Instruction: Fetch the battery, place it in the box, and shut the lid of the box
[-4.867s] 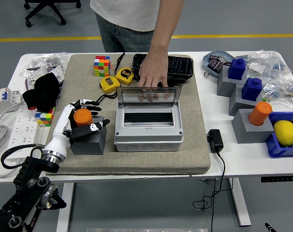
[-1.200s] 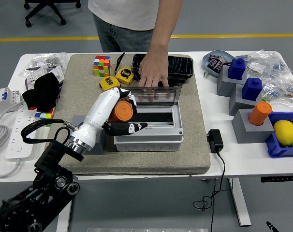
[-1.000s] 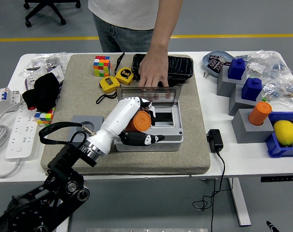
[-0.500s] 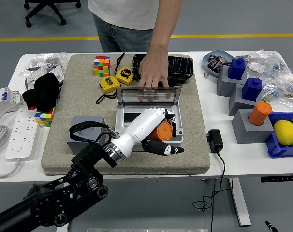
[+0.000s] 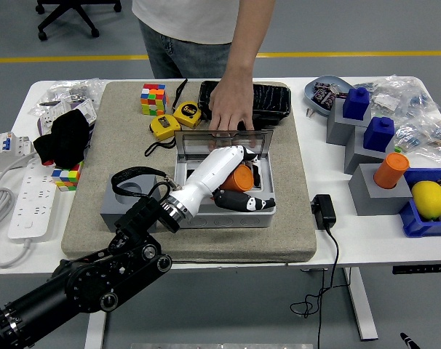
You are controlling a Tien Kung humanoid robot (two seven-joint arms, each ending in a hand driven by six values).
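Right now the robot's left hand (image 5: 231,182) is over the open grey box (image 5: 222,190), its black fingers (image 5: 246,203) curled around the orange battery (image 5: 240,179), which sits low inside the box's opening while still gripped. The clear lid (image 5: 222,142) stands up at the back of the box, and a person's hand (image 5: 230,109) rests on its top edge from the far side of the table (image 5: 351,240). The box sits on a beige mat (image 5: 126,123), with a grey block (image 5: 118,207) just to its left, partly hidden behind the black arm. Behind the box lie a yellow tape measure (image 5: 164,126), a colour cube (image 5: 153,98) and a black case (image 5: 268,98). Another orange cylinder (image 5: 391,169) stands on a grey stand well off to the right.
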